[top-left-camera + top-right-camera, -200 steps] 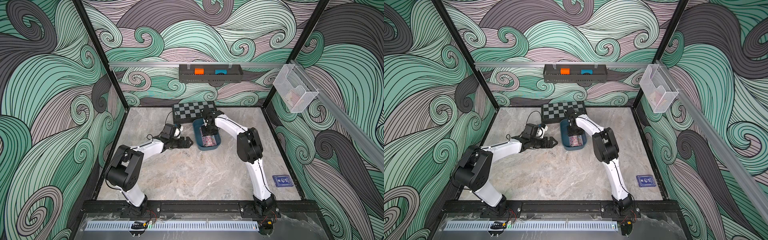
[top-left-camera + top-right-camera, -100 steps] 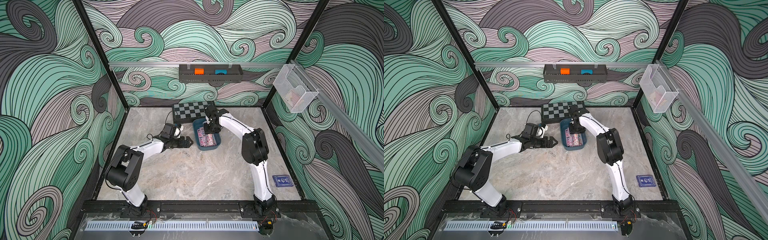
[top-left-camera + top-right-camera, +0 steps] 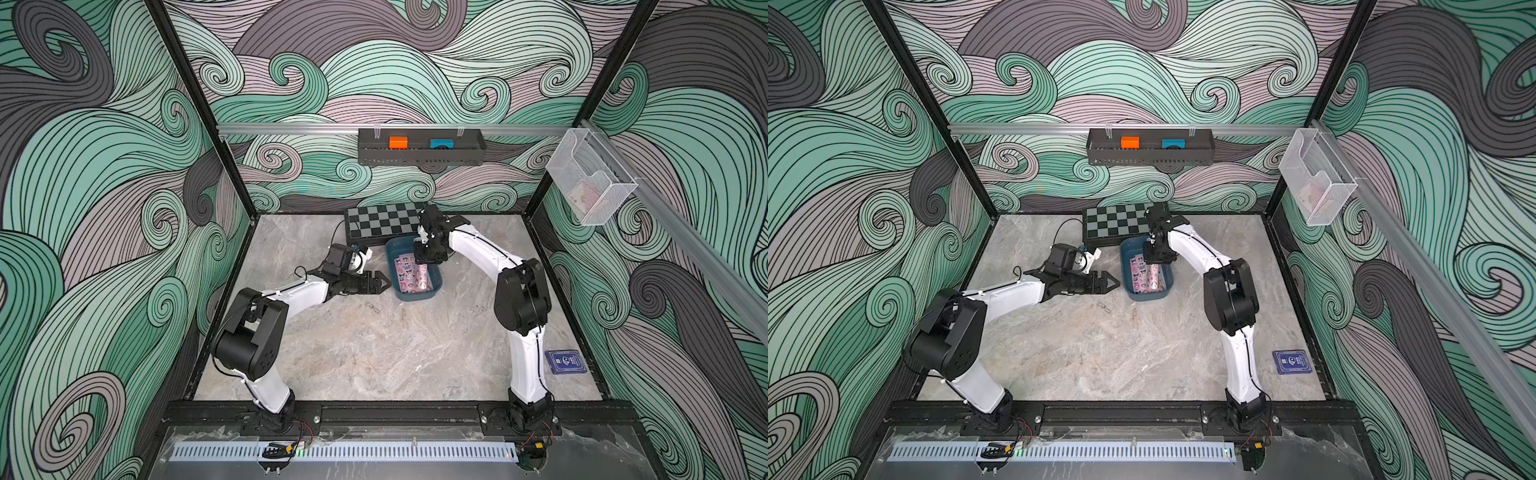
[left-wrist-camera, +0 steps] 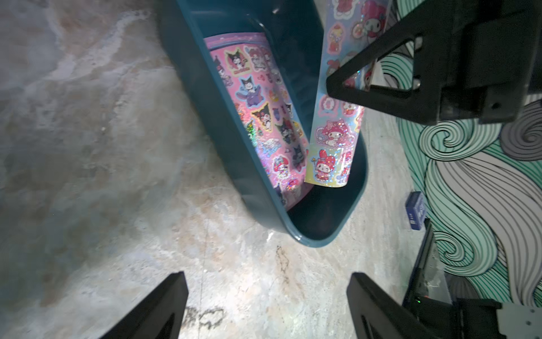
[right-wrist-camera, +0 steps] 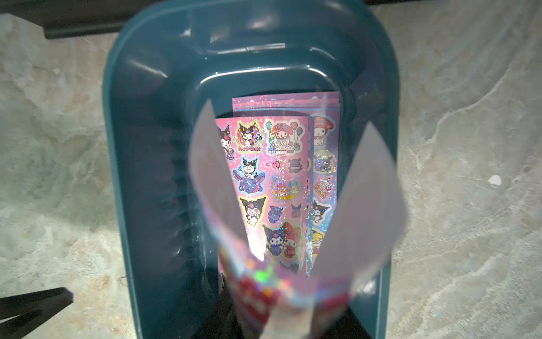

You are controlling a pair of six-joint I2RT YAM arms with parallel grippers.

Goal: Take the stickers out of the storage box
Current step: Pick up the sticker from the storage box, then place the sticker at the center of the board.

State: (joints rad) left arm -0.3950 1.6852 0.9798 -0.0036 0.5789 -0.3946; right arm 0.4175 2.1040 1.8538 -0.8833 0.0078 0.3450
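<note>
Now the right tool (image 3: 428,261) grips one sticker sheet (image 4: 334,129)

Clenched on that sheet's upper part, the right tool hangs over the far end of the storage box (image 3: 415,296). The sheet curls and droops, its lower edge inside the box. The other stickers (image 5: 272,176) lie flat on the box floor. The left tool (image 3: 381,281) is released, jaws spread, low over the tabletop (image 3: 374,353) just beside the box's left wall. The box sits just in front of the chessboard (image 3: 382,222).

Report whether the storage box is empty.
Not empty: stickers lie flat on the floor of the storage box; another sheet, held by the right gripper, hangs over it.
</note>
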